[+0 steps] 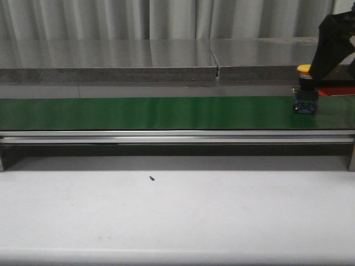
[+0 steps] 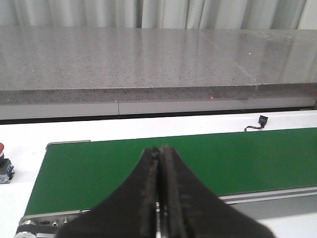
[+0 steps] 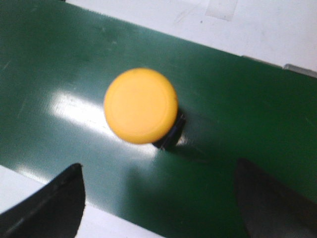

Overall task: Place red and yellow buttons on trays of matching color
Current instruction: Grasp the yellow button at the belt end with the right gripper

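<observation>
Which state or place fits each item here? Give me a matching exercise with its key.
Things:
1. left claw
2. right claw
3. yellow button
4. red button

States or places:
A. standing on the green belt
B. open
C. shut
D. on the white surface beside the belt's end

Pairs: 1-C, 2-B, 3-A, 4-D

We are looking at a lab or factory-style test cell, not a home. A green conveyor belt (image 1: 155,112) on an aluminium rail frame (image 1: 166,137) runs beneath the right claw (image 3: 158,198); beyond it lie a grey stone-like bench (image 1: 111,60) and pleated curtains (image 1: 83,19).
</observation>
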### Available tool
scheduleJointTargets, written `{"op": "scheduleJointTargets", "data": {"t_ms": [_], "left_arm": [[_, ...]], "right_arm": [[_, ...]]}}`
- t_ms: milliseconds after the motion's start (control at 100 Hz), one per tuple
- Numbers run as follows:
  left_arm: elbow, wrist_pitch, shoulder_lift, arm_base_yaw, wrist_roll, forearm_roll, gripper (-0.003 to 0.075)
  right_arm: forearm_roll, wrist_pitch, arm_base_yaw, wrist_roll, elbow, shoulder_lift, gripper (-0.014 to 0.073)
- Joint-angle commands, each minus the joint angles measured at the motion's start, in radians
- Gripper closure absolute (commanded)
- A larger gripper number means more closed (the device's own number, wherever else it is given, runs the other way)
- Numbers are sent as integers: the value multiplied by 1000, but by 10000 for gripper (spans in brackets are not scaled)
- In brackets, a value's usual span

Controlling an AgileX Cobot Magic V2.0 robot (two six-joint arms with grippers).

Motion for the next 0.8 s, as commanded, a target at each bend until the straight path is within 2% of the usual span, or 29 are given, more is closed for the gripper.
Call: {"op": "scheduleJointTargets", "data": {"t_ms": [0,280,350,480,550,670,790], "left_arm": [[-26,-45,1,-8,-5,-29,739],[-26,-45,1,-8,-5,-29,739],[-26,-45,1,-8,-5,-29,739],[-26,-45,1,-8,-5,-29,739],[-26,-45,1,-8,-5,-29,739],[-26,-45,1,-8,-5,-29,739],[-26,-45,1,-8,-5,-29,739]], "right_arm": [[13,-44,1,-11,-62,-12,-8],[13,-53,1,-11,-132,66,14],[13,-53,1,-10,-132,68,106],[11,-51,-1,-10,-132,68,432],[11,-48,-3,-9,-132,67,541],[5,-13,-4,2,-132,47,556],[-63,14,-5,38,-128,-4,556]]}}
